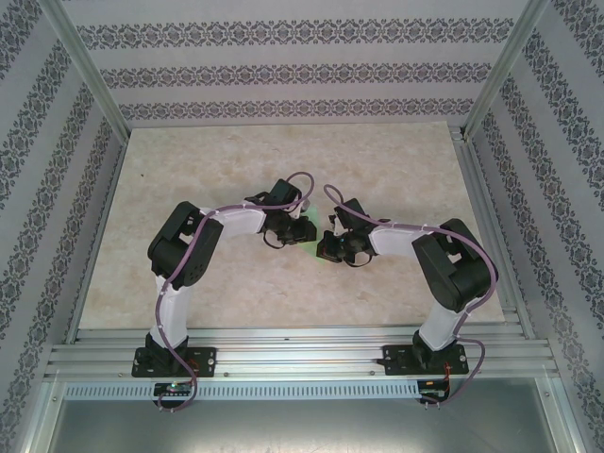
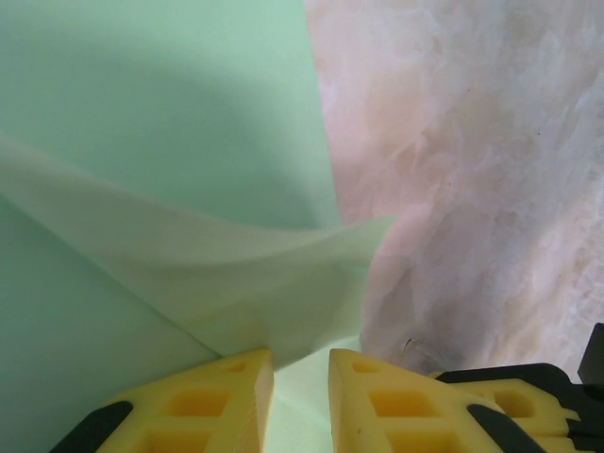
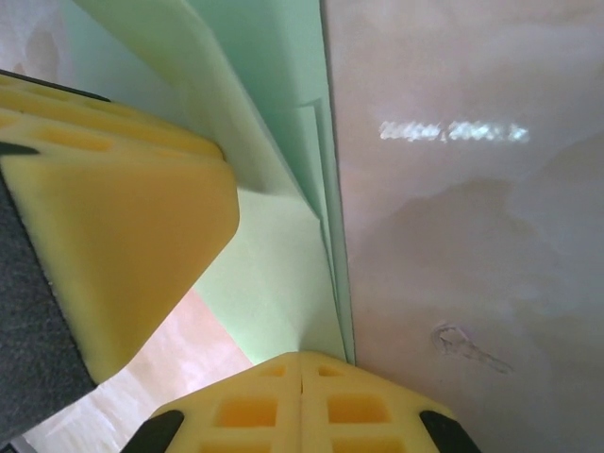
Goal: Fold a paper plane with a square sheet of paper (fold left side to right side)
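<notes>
The pale mint-green square sheet of paper [image 1: 309, 233] lies mid-table, folded in layers, mostly covered by both grippers. I cannot tell whether it has the paper plane's shape. My left gripper [image 2: 302, 396] hovers low over the sheet [image 2: 170, 113], its jaws a little apart. A lifted, curling flap [image 2: 236, 274] rises just ahead of its left fingertip. My right gripper [image 3: 300, 373] is shut, its tips resting on the near end of the layered fold [image 3: 274, 274]. A left-gripper finger [image 3: 123, 236] is close on its left. In the top view the left gripper [image 1: 294, 231] and right gripper [image 1: 326, 247] nearly touch.
The marble-patterned tabletop [image 1: 236, 170] stretches bare round the paper, also to the right of the sheet [image 2: 472, 189] [image 3: 453, 236]. Aluminium frame rails [image 1: 283, 344] run along the near edge, and patterned walls enclose the sides and back.
</notes>
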